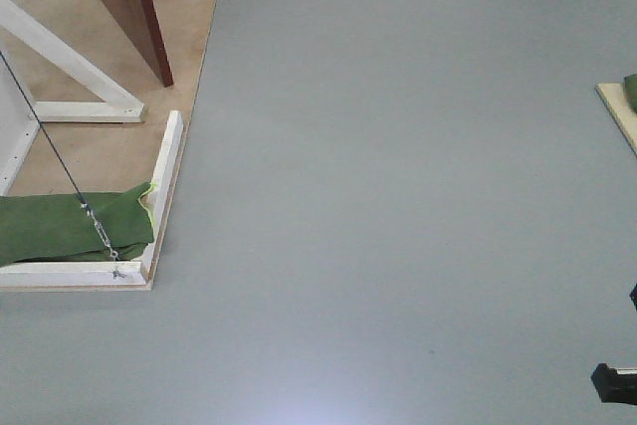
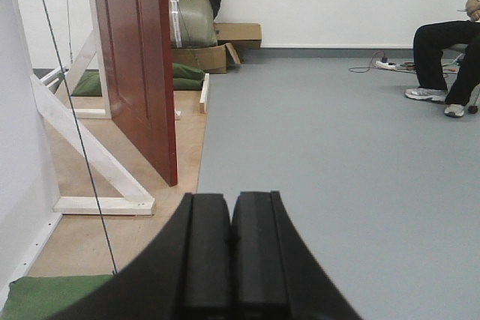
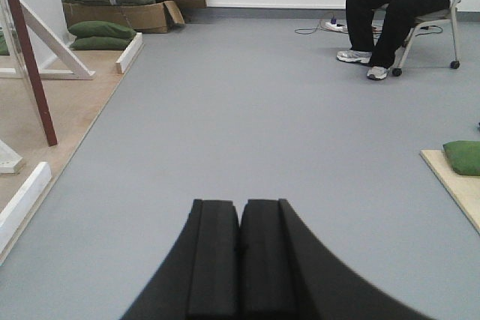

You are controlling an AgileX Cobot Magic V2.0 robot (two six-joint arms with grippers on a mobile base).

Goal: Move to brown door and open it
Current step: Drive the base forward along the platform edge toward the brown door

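**Door ahead-left, both grippers closed and holding nothing**

- Brown door (image 2: 139,73) stands upright, long axis vertical, top cut off in every view.
- Left wrist view: the door is seen at a slant, with the broad paneled face in view. The bottom corner sits over the tan platform (image 1: 100,156), near its border with the gray floor (image 1: 398,196).
- Front view: the door is at upper left, well apart from the robot. Only its lower part shows.
- White braces (image 2: 97,162) slant from the frame down to the platform, just left of the door.
- A thin cable (image 1: 98,229) with a turnbuckle runs down to the platform's near corner, over a green sandbag (image 1: 70,226).
- Left gripper (image 2: 231,198): pads pressed together, nothing between them, aimed along the floor just right of the door edge.
- Right gripper (image 3: 240,204): same, pads touching and nothing held, aimed over open floor with the door far left in its view.
- Background: a seated person (image 3: 397,5) at far right and cardboard boxes (image 2: 206,58) against the back wall.
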